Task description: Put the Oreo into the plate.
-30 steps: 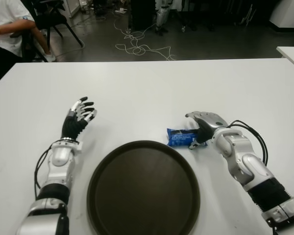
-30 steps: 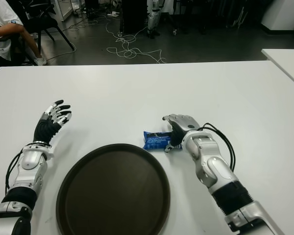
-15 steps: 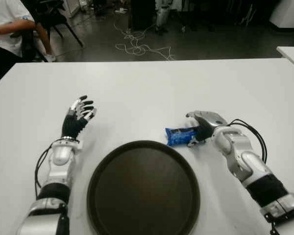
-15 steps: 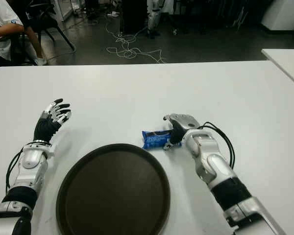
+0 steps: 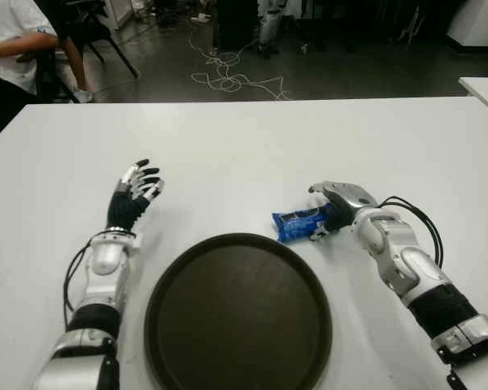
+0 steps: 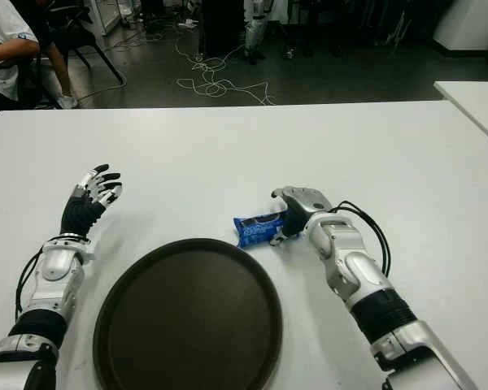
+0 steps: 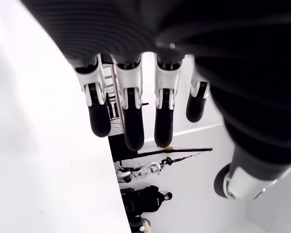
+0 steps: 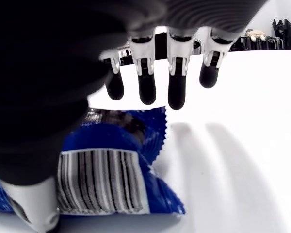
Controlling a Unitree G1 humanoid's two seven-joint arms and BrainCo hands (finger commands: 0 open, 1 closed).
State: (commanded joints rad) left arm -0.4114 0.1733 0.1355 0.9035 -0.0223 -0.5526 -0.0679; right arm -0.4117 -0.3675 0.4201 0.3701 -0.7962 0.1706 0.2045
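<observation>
The Oreo is a blue packet [image 5: 295, 223] on the white table [image 5: 244, 138], just beyond the far right rim of the dark round plate [image 5: 237, 313]. My right hand [image 5: 335, 207] is at the packet's right end, not yet gripping it, fingers stretched out past it and thumb against its side. In the right wrist view the packet [image 8: 106, 170] with its barcode fills the space under the palm, and the fingertips [image 8: 177, 97] reach past it. The plate holds nothing. My left hand [image 5: 134, 191] shows left of the plate, fingers spread and empty.
A seated person [image 5: 8, 41] is at the far left corner beyond the table. Cables [image 5: 228, 81] lie on the dark floor behind it. A second white table's corner [image 5: 484, 88] shows at the right.
My right hand has drawn the packet slightly left and away from me, with its right end tipping up. The left hand has barely shifted.
</observation>
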